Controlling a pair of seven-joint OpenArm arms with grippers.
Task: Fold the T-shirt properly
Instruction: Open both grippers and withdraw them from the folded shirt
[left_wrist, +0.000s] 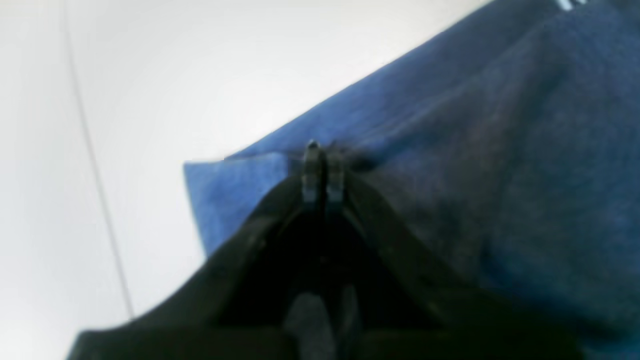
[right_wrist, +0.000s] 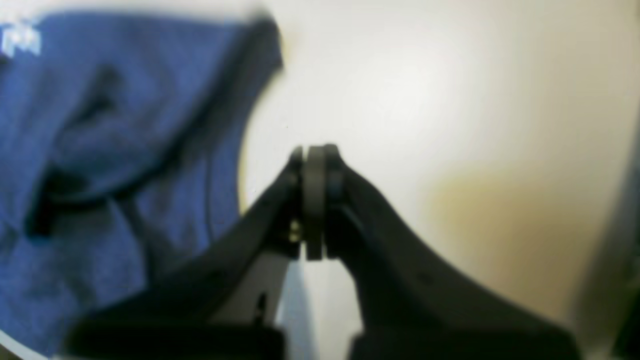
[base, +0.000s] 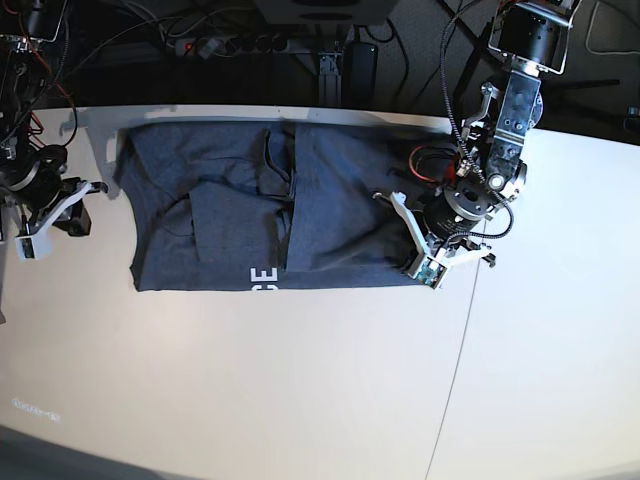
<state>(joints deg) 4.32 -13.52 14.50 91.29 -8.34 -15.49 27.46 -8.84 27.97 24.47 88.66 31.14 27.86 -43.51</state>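
Lying flat across the far half of the white counter (base: 300, 400), the large blue-grey cotton T-shirt (base: 330, 190) is partly folded into a wide rectangle, with a few creases and a loose flap near its middle. White block letters (base: 262, 276) show at its near edge in the base view, and only the last ones can be read there. A thin seam line in the counter runs from the near edge up toward the shirt's near right corner.

The left pincer (left_wrist: 322, 165) sits at that corner, on the base view's right. In the left wrist view its two fingertips are pressed together right at the hem of the cloth, where a fold ridge runs away from them across the fabric; the picture is blurred, so the cloth looks pinched between them but the layer itself is hard to make out. A small flat corner of the shirt lies on the counter just beside the tips.

The right pincer (right_wrist: 315, 165) is on the base view's left, well apart from the shirt's left edge and over bare counter. Its fingertips are pressed together with nothing between them. In the right wrist view the rumpled shirt fills the left side, with a scrap of white lettering at the top corner.
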